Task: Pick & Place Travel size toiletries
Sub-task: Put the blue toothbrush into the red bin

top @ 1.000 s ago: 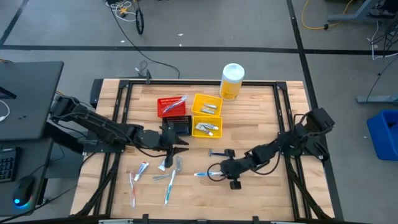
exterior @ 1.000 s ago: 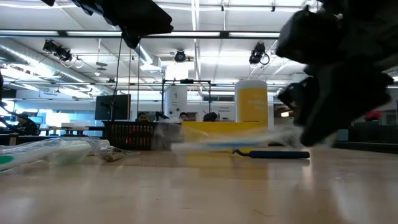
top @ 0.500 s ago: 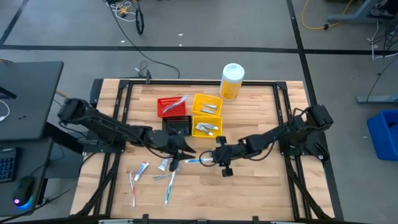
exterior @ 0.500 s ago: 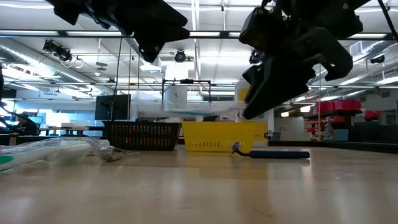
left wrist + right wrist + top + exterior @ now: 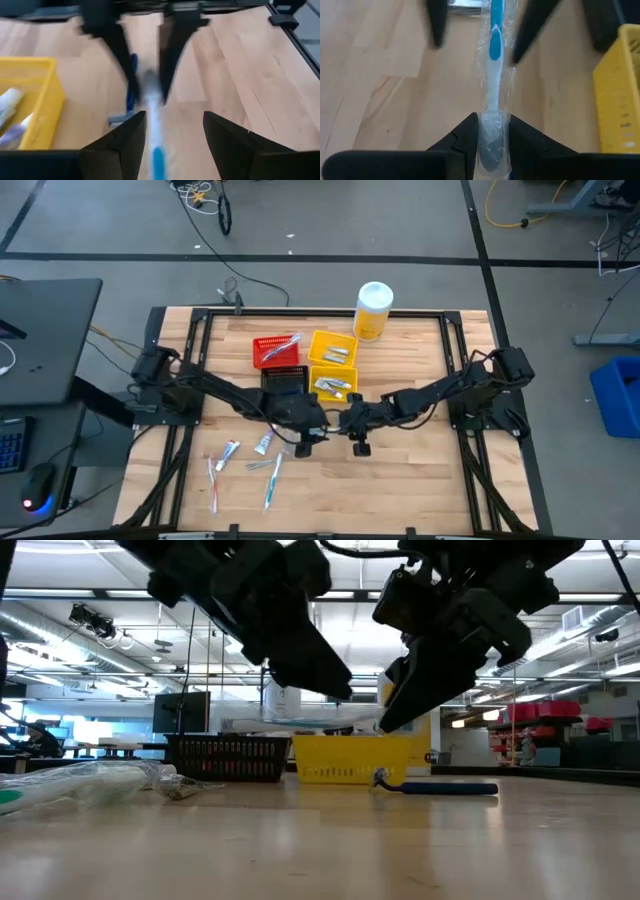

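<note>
The left gripper stands open around the free end of a wrapped toothbrush, which the right gripper pinches above mid-table. Released early, it would probably drop beside the razor. Half a second ago the left gripper was farther left, clear of the brush.

Yellow bottle stands behind red, yellow and black bins
</note>
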Robot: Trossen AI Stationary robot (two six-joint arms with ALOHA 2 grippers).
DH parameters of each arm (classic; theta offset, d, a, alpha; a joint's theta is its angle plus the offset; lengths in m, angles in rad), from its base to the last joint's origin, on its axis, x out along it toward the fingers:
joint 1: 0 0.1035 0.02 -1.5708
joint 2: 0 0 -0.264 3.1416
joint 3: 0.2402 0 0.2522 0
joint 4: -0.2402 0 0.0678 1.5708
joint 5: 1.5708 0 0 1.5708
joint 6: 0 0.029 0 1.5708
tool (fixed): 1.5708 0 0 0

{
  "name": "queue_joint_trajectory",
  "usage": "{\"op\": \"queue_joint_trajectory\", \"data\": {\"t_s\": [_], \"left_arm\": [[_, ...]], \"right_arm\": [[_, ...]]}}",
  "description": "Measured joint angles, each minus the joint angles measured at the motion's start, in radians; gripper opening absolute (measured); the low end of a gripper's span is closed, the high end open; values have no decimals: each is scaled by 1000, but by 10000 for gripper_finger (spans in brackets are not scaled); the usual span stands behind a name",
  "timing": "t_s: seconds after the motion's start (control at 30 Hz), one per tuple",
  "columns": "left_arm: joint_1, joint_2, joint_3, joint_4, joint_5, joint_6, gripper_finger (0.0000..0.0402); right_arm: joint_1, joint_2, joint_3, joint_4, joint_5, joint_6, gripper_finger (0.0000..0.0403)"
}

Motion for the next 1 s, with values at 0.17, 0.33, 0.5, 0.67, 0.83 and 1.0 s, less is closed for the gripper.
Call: {"op": "queue_joint_trajectory", "data": {"t_s": [0.17,0.33,0.5,0.67,0.83,1.0], "left_arm": [[0,36,25,-9,-1,-10,193],[14,36,26,-55,-39,-11,182],[22,36,26,-94,-35,-1,178],[22,36,26,-95,-38,35,178],[24,36,26,-95,-45,40,143],[27,36,26,-94,-58,60,65]], "right_arm": [[-7,0,0,0,0,1,96],[-7,0,0,24,1,1,96],[-8,0,-1,77,2,1,96],[-16,0,-1,86,1,1,96],[-21,0,-1,120,0,1,96],[-21,0,-1,130,1,1,96]]}}
